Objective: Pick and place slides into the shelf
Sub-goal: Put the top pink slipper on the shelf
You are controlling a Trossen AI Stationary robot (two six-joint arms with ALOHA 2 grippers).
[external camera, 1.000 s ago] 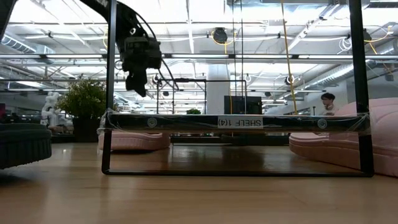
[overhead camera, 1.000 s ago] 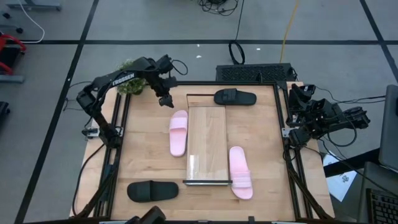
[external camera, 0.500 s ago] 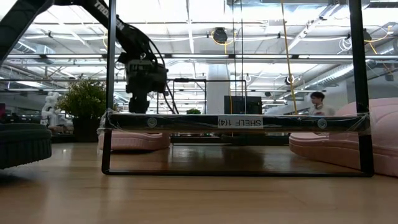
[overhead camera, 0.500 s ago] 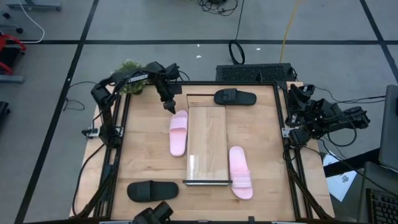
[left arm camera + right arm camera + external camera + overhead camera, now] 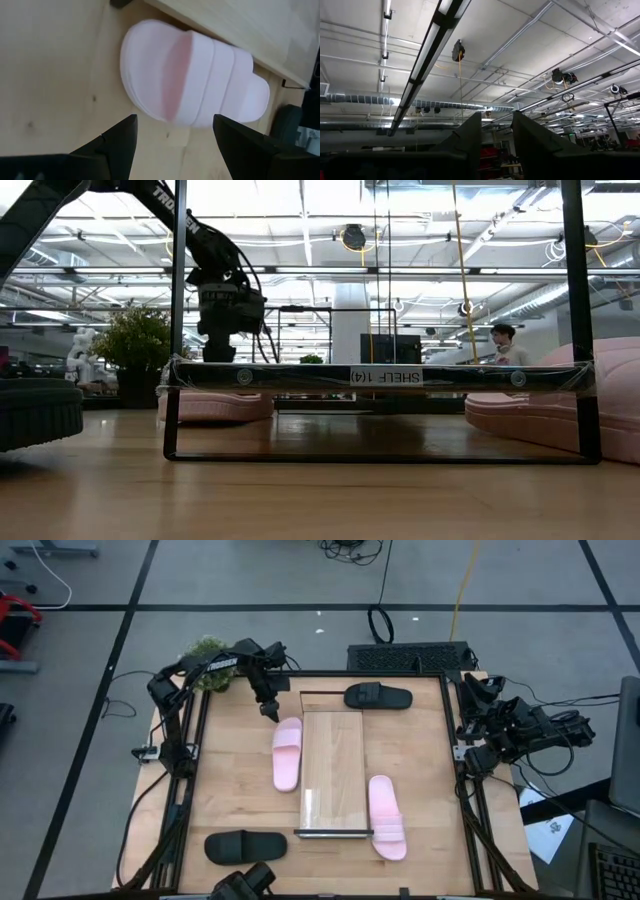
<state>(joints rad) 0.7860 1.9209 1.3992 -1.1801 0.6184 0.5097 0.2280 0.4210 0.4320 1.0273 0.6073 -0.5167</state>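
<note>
The left gripper (image 5: 270,712) is open and holds nothing, hanging just above the far end of a pink slide (image 5: 287,754) that lies on the table (image 5: 225,790) right beside the shelf (image 5: 333,775). The right gripper (image 5: 472,690) is folded up at the table's right edge, fingers a little apart. The other pink slide (image 5: 386,816) and two black slides (image 5: 378,696) also lie on the table around the shelf.

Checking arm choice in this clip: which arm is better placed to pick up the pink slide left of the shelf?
Left. The left gripper hangs open just beyond the far end of that pink slide, which fills its wrist view. The right gripper is folded at the table's right edge, pointing at the ceiling.
</note>
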